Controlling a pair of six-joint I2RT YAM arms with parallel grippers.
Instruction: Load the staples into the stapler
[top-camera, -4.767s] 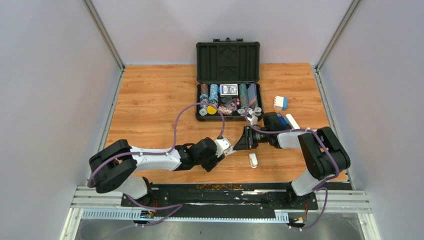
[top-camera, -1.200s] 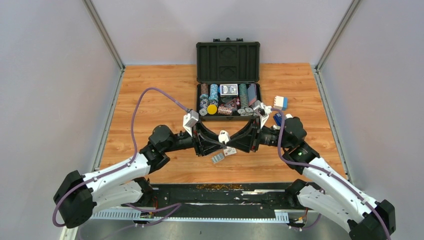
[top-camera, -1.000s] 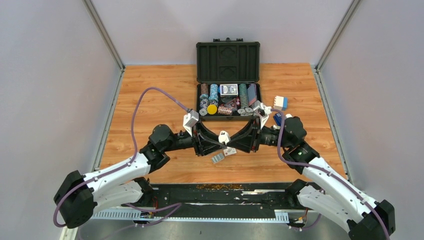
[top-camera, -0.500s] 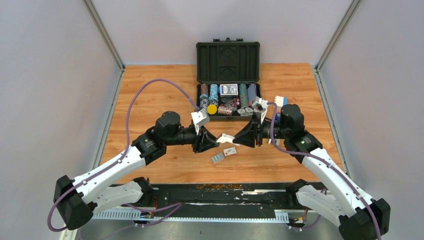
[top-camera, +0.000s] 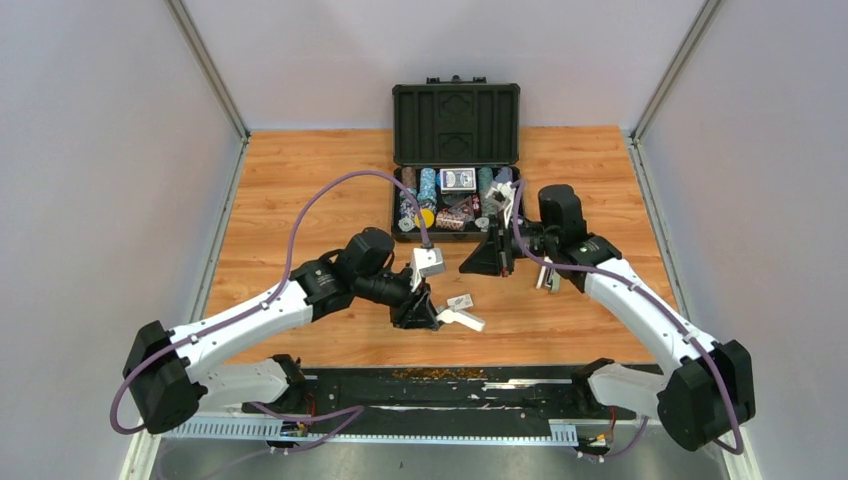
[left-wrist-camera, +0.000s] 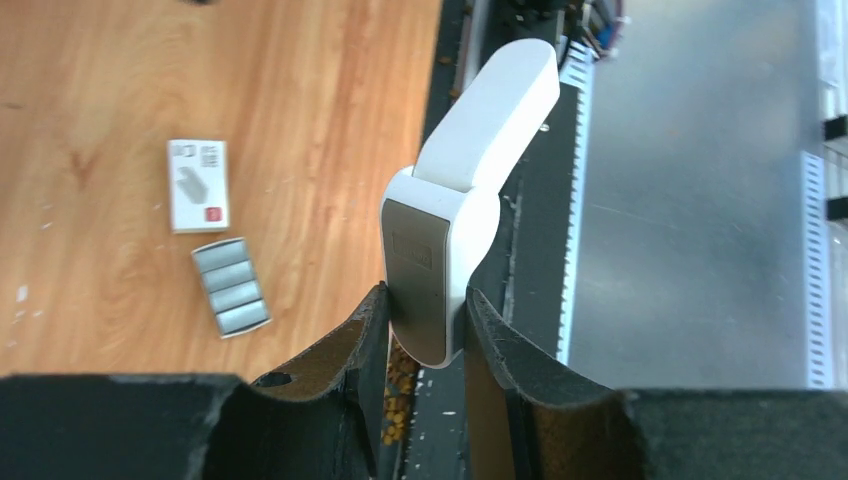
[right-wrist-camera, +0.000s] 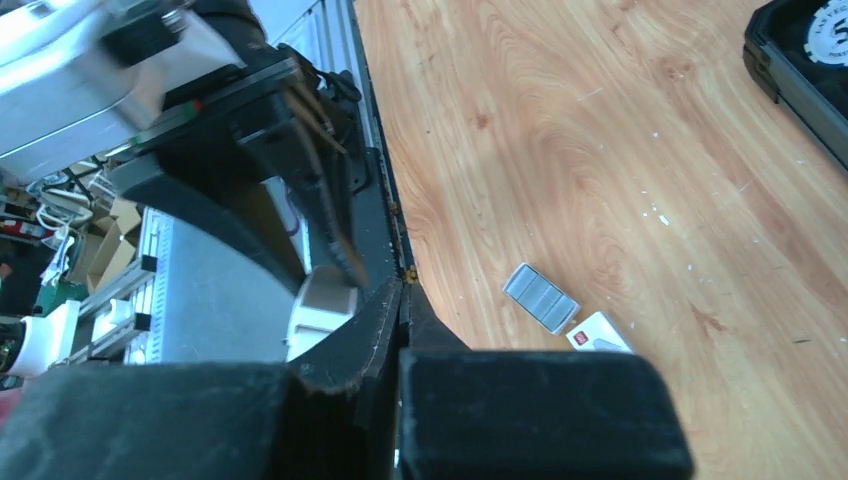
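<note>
My left gripper (top-camera: 428, 314) (left-wrist-camera: 425, 312) is shut on the stapler (top-camera: 461, 320) (left-wrist-camera: 470, 165), a slim white body with a grey-olive end face. It holds the stapler by that end, above the table. The staples (left-wrist-camera: 230, 287) (right-wrist-camera: 540, 297) are silvery strips in a small open tray on the wood, with the white box sleeve (top-camera: 460, 300) (left-wrist-camera: 197, 184) (right-wrist-camera: 598, 332) beside it. In the top view the tray is hidden under the left gripper. My right gripper (top-camera: 470, 267) (right-wrist-camera: 400, 292) is shut and empty, apart from the stapler, near the case.
An open black case (top-camera: 456, 120) with poker chips and a card deck stands at the back centre. The black rail and metal frame (top-camera: 450, 385) run along the near edge. Grey walls close both sides.
The left gripper has lifted the stapler from mid-table. The right gripper has come away from the stapler and drawn back toward the case.
</note>
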